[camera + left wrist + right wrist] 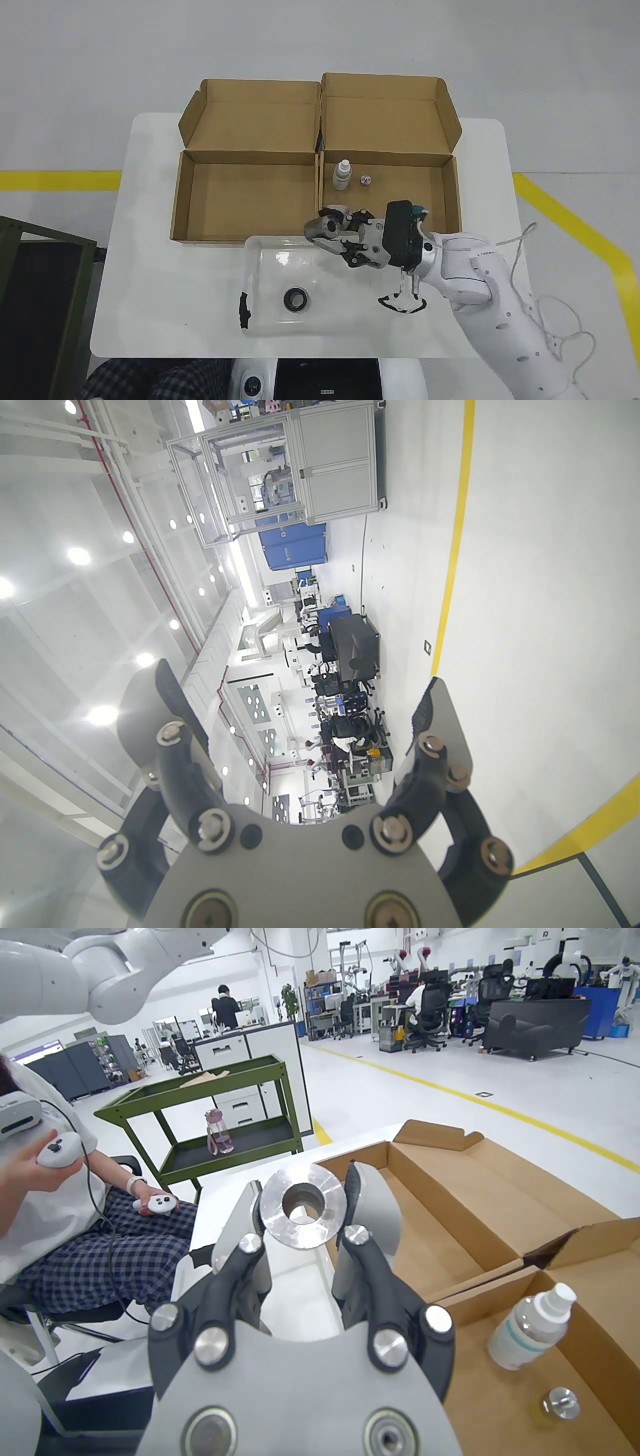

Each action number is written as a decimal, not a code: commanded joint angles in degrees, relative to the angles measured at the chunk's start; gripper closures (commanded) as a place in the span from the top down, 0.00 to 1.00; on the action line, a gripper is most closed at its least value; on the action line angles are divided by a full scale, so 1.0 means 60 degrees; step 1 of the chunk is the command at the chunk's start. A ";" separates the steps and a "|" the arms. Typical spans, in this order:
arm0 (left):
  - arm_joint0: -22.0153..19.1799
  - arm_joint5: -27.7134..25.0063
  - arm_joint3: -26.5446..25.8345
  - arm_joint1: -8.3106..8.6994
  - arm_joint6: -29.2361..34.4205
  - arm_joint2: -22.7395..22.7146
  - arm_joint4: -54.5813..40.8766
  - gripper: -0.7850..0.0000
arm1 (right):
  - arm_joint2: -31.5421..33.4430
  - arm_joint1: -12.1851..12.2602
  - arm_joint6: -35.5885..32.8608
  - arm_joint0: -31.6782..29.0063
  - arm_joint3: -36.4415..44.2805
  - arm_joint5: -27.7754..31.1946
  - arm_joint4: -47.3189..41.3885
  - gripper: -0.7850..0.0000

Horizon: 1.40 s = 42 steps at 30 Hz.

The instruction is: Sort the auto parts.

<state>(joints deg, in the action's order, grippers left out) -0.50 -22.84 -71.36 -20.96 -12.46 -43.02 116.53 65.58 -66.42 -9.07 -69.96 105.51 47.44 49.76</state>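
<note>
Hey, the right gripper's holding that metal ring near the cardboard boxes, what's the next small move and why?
Probably carry it over the floor of the empty cardboard box before any release. The right gripper is shut on the metal ring, which hangs near that box's front wall, by the far edge of the clear tray.

Room over left box (240, 200) floor at ten o'clock of right gripper (330, 225) holding metal ring (302, 1234), bottle (343, 175) and small metal part (365, 180) blocking at twelve

The washer (303, 1213) is seen in plain silver; the ring (296, 298) at its 7 o'clock is black. The cardboard boxes (250, 200) are coloured brown, the surface (160, 290) white.
</note>
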 commanded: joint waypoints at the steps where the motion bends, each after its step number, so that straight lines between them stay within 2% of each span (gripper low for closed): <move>1: 0.0000 0.0000 0.0000 0.0000 0.0000 0.0000 0.0000 1.00 | 0.0046 0.0008 0.0027 0.0000 -0.0019 0.0003 -0.0085 0.00; 13: 0.0000 0.0000 0.0000 0.0000 0.0000 0.0000 0.0000 1.00 | -0.0026 0.0006 0.0003 0.0072 0.0051 -0.0284 -0.0115 0.00; 26: 0.0000 0.0000 0.0000 0.0000 0.0000 0.0000 0.0000 1.00 | -0.0654 -0.0102 -0.0176 0.0298 0.0072 -0.1477 0.1397 0.00; 42: 0.0000 0.0000 0.0000 0.0000 0.0000 0.0000 0.0000 1.00 | -0.2560 -0.0643 -0.0954 0.2039 -0.0928 -0.3458 0.3485 0.00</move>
<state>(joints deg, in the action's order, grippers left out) -0.50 -22.84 -71.36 -20.96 -12.46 -43.02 116.53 50.71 -70.05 -14.53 -58.44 100.58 27.49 70.53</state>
